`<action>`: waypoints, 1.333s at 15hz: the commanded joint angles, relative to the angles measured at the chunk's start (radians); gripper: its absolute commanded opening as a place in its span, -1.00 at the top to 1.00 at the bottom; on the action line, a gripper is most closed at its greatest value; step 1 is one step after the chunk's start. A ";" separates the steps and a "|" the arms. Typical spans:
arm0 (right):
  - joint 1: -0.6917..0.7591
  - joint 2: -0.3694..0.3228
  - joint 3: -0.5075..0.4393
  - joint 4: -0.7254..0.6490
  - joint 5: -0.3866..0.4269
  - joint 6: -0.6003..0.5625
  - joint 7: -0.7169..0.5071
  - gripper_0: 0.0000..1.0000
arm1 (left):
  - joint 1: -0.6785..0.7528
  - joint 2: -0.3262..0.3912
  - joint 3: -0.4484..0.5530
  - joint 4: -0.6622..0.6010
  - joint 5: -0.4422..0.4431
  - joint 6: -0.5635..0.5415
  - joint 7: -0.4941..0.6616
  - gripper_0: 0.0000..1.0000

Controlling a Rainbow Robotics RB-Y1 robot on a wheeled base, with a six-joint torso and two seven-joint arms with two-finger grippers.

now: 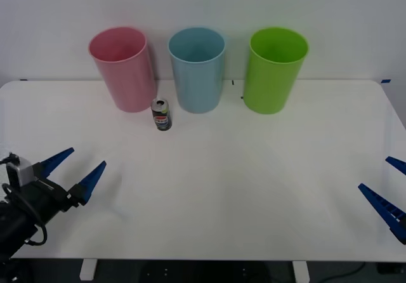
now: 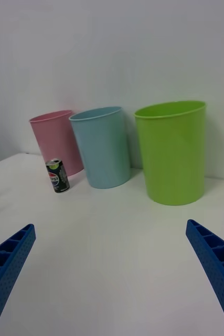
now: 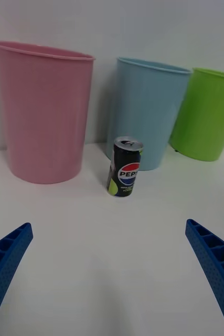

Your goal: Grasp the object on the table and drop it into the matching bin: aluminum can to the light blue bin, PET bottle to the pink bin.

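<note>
While nothing has yet been grasped, a large plain white rectangular desk (image 1: 254, 188) with rounded corners stretches before a bare white wall, its surface smooth, matte and uncluttered. Along the far edge stand three tall tapered plastic cylinder bins: a pink bin (image 1: 124, 67) at eleven o'clock from the desk's centre, a light blue bin (image 1: 197, 67) at twelve, a lime green bin (image 1: 275, 68) at one. The left gripper (image 1: 76, 167) hovers low over the near corner at eight o'clock, blue ribbed fingers (image 1: 91, 179) spread wide apart and empty; the right gripper (image 1: 388, 181) waits at four o'clock, fingers likewise apart. Smallest of all, a short dark green-and-black aluminum can (image 1: 161, 114) with a silver top and round red-white-blue logo stands upright just in front of the gap between the pink and light blue bins, near both, well apart from either gripper. Likely hazards: a finger clipping the light can could topple or roll it on the slick surface, and an arm sweeping in might nudge a neighbouring bin, or release over the pink one.
</note>
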 commanded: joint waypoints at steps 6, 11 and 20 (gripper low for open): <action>0.000 0.000 0.000 0.000 0.000 0.000 0.000 -1.00 | -0.223 -0.107 0.001 0.185 -0.183 0.032 0.002 -1.00; 0.000 0.000 0.000 0.000 0.000 0.000 0.000 -1.00 | -0.338 -0.118 -0.011 0.304 -0.244 0.049 -0.001 -1.00; 0.000 0.000 0.000 0.000 0.000 0.000 0.000 -1.00 | -0.485 -0.122 -0.071 0.478 -0.275 0.119 -0.015 -1.00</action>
